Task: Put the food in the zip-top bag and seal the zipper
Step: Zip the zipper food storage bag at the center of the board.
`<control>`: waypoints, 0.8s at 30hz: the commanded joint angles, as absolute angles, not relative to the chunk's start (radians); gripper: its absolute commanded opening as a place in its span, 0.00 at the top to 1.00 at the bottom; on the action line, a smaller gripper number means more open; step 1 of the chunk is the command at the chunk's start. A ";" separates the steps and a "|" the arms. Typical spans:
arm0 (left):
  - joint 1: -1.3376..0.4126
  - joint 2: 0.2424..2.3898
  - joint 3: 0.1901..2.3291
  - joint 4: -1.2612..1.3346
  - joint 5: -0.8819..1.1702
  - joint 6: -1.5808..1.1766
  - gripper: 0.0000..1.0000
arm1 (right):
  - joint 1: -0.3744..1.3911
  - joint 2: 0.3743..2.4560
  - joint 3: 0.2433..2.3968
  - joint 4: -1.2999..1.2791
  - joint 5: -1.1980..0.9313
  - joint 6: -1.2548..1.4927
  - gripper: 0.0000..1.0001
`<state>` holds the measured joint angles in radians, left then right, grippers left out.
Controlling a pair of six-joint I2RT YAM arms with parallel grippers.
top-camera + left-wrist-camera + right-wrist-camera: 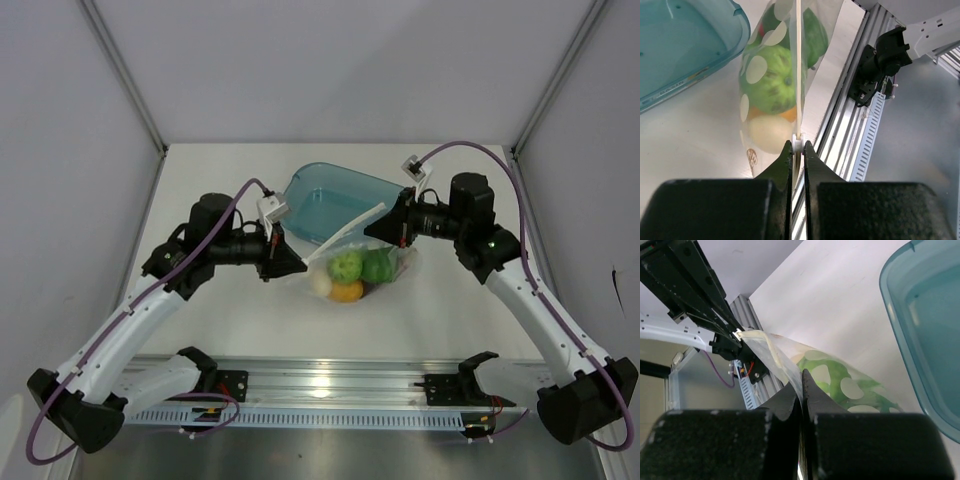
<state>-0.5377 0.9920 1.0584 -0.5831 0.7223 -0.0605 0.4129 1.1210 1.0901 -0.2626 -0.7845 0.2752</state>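
Robot lab test cell, white table (250,320) boxed in by plain pale wall panels (330,60) on metal frame posts (122,70), pair of white robot arms (130,325) bolted to an aluminium rail (330,385) along the near edge, purple cables (465,145) looped over them, plastic toy food (347,266) as props

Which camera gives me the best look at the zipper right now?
Left wrist: the zipper runs straight up mid-frame from the left gripper pinching it. Top external shows it as a thin pale line; right wrist only a short end.
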 commanded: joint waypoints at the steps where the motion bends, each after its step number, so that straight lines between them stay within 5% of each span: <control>1: -0.526 0.951 1.049 -0.626 0.675 -0.094 0.99 | 0.374 1.075 1.074 -0.169 -0.712 0.333 1.00; 24: -0.517 0.750 1.011 -0.752 0.400 -0.248 0.99 | 0.350 1.031 1.016 -0.147 -0.618 0.425 1.00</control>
